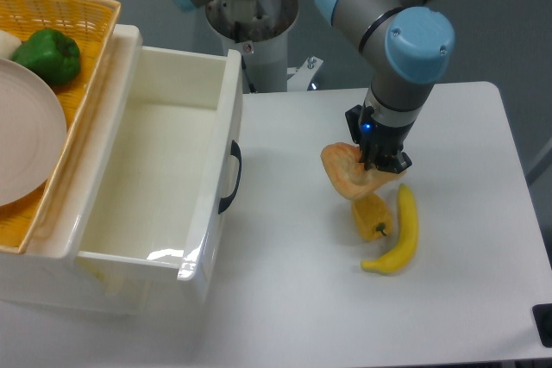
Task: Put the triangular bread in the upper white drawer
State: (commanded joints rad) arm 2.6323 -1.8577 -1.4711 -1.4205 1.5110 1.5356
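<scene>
The triangular bread (347, 173), golden-orange with a paler centre, hangs tilted in my gripper (377, 164), lifted well above the table. The gripper is shut on its middle. The upper white drawer (210, 204) stands pulled open at the left, its black curved handle (231, 177) facing the bread, and its inside shows nothing in it. The bread is to the right of the drawer's front, about a hand's width away.
A yellow pepper (373, 217) and a banana (398, 232) lie on the table below the gripper. An orange woven basket (97, 36) sits on top of the drawer unit at the left, holding a green pepper (49, 56) and a pale plate (26, 140).
</scene>
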